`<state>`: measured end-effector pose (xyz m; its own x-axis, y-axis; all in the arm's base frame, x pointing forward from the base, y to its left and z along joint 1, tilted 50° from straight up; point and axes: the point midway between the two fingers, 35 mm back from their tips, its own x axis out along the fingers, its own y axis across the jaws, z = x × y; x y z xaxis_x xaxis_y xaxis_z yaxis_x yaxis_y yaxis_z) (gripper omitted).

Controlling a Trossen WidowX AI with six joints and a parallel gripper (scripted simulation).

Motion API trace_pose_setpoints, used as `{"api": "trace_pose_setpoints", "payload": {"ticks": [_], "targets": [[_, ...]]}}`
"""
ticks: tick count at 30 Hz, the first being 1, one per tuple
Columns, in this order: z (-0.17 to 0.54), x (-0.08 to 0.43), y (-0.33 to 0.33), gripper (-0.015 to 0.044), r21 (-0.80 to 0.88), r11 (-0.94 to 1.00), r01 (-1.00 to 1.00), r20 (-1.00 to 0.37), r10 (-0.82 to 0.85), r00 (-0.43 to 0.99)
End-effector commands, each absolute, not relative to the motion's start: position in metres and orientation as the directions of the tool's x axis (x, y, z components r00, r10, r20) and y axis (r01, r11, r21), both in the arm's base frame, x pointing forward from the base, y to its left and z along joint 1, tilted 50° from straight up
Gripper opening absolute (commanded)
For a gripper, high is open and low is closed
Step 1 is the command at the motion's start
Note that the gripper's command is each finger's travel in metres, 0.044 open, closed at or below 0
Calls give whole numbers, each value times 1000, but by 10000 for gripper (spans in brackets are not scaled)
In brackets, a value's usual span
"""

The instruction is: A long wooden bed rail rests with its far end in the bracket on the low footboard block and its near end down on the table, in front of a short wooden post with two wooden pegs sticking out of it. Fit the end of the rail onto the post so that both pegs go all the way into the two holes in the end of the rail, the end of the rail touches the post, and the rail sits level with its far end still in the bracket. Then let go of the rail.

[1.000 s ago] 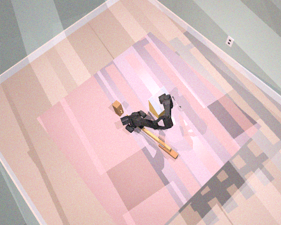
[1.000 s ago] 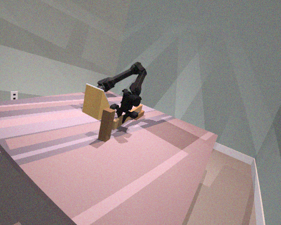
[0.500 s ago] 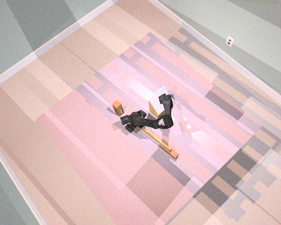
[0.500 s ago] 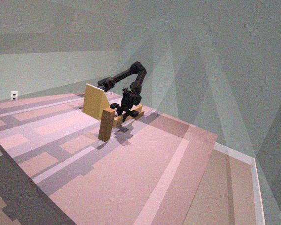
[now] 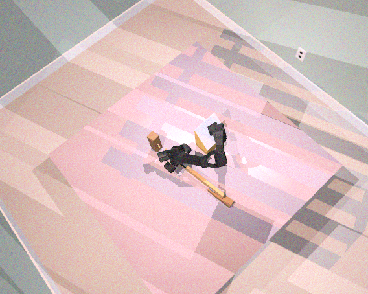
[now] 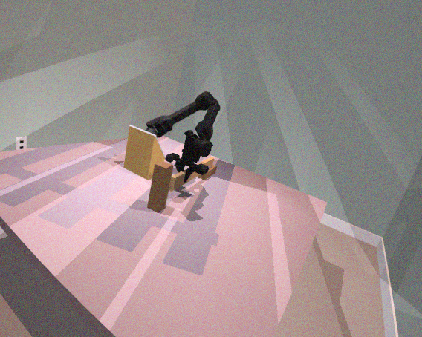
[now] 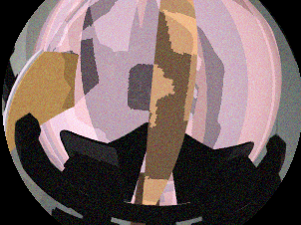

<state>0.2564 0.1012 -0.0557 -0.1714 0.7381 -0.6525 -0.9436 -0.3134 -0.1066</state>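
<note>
Nearest in the exterior view stands the post (image 6: 160, 187), upright on the pink counter (image 6: 226, 261). Its pegs (image 5: 158, 145) show only as small pale marks on the face toward the rail in the top view. Just behind the post, my tool (image 6: 186, 171) is clenched on the rail (image 5: 202, 180) near its post-side end; in my wrist view the rail (image 7: 166, 88) runs straight up between my dark fingers, with the tan stand off at the left edge. From above, my tool (image 5: 172, 160) sits just beside the post, and a small gap of counter (image 5: 118, 208) shows between them, so the rail end looks apart from the post, though the tool hides the end itself. Farther along, the rail stretches away to the low footboard block (image 5: 225, 200), where its far end lies in the bracket (image 5: 214, 190). Beyond my tool stands the tan wedge-shaped stand (image 6: 140, 152) with a white top that carries my arm's base.
</note>
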Motion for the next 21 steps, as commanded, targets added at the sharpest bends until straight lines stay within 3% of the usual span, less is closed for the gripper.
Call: {"api": "trace_pose_setpoints", "payload": {"ticks": [1,21], "targets": [[-56,258,101,0,-112,-306,-945,-651,741,-162],[-56,256,100,0,-112,-306,-945,-651,741,-162]]}}
